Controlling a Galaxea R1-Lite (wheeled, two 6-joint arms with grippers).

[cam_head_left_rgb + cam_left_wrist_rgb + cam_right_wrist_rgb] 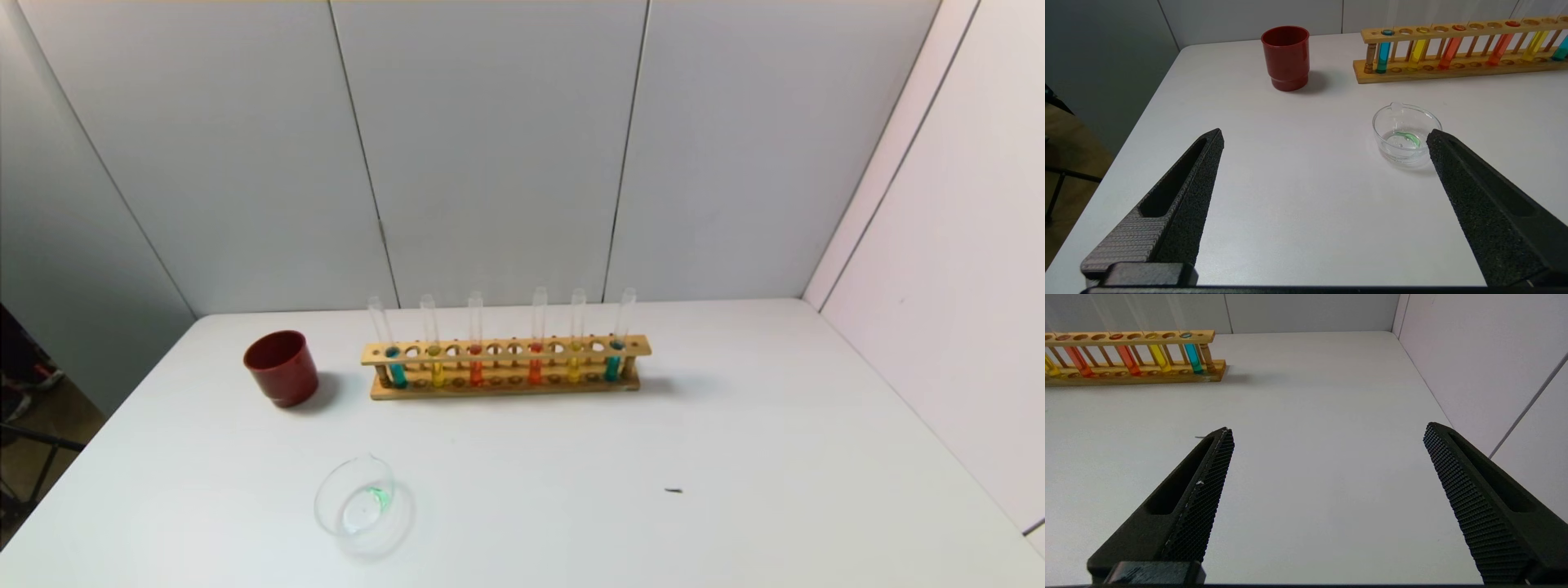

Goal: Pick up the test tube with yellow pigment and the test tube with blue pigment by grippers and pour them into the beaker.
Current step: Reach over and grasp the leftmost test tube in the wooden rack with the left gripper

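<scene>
A wooden rack holds several tubes. The blue tube stands at its left end, also in the left wrist view. Yellow tubes stand second from the left and second from the right. A darker teal tube stands at the right end. The clear beaker sits at the front left with a green trace inside. My left gripper is open and empty over the table near the beaker. My right gripper is open and empty over bare table. Neither shows in the head view.
A dark red cup stands left of the rack. Two orange-red tubes fill the rack's middle. A small dark speck lies on the white table. Grey walls close the back and right; the table's left edge drops off.
</scene>
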